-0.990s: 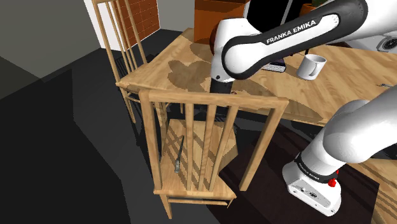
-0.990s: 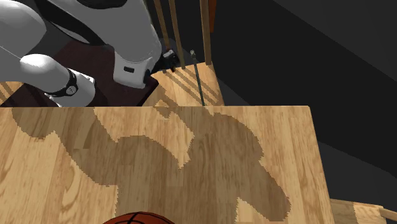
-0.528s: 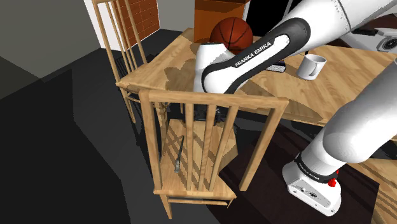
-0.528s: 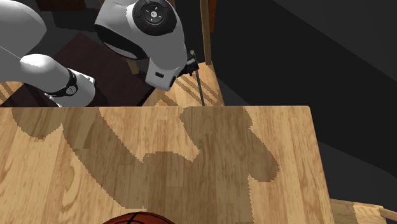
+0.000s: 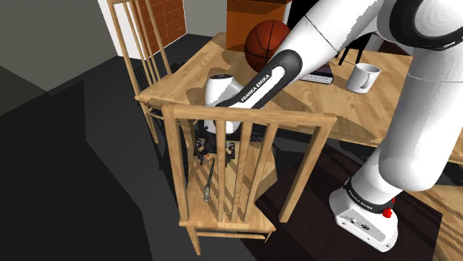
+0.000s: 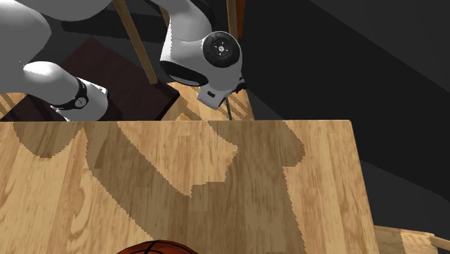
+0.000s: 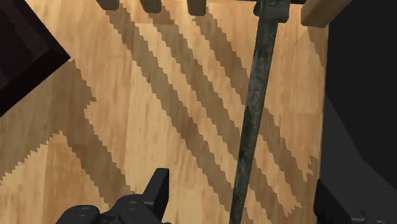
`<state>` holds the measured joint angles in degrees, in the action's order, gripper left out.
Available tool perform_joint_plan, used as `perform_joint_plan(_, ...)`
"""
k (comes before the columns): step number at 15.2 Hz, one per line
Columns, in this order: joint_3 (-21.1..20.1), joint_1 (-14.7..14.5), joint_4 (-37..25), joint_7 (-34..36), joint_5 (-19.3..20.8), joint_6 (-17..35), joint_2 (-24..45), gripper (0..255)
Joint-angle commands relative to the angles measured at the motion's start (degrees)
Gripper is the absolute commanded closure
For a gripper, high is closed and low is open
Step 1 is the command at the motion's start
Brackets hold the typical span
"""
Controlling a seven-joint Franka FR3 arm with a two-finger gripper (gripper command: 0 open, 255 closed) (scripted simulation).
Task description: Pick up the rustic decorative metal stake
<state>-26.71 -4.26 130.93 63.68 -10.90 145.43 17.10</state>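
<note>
Shows the gripper (image 5: 215,152) low over the seat (image 7: 127,114) of the chair (image 5: 245,116), on the table side of the slats (image 5: 221,196). Has come down there within the last second, from a hand tucked by the edge of the table (image 5: 185,78) and off to one side. In the second exterior view, has swung across to cover the far end of the stake (image 6: 228,110).

Places the stake (image 7: 254,114) flat on the seat: a thin dark rod, one end near the slat feet, the other running under the hand. Finds the fingers (image 7: 158,188) spread wide, one on each side of the rod and, as far as the wrist view tells, touching it nowhere. Holds nothing yet.

Reads as the approach all but finished and the line-up made. Leaves a short final descent, the closing and the lift.

Edges and room:
- Lies just beside the seat's side edge, with dark floor (image 7: 356,95) beyond; a sideways nudge could roll the rod off.
- Stands hemmed by the slats on one side and the table edge on the other, so suggests a lift straight up through that gap rather than a sideways sweep.
- Offers bare seat on the inner side of the rod, enough for the inner finger to settle
</note>
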Motion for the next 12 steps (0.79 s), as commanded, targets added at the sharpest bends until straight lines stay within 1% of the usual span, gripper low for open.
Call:
perform_joint_plan(1, 0.85, -1.14, -2.01, 2.1, 1.23, 1.15, 3.18, 0)
perform_joint_plan(8, 2.5, -2.57, -2.45, 2.38, 3.1, 6.02, 8.69, 0)
perform_joint_plan(10, 2.51, -2.58, -2.45, 2.37, 3.09, 6.02, 8.68, 0)
perform_joint_plan(11, 2.5, -2.48, -2.38, 2.27, 3.05, 5.99, 8.61, 255)
perform_joint_plan(12, 2.5, -2.47, -2.37, 2.25, 3.05, 6.0, 8.61, 255)
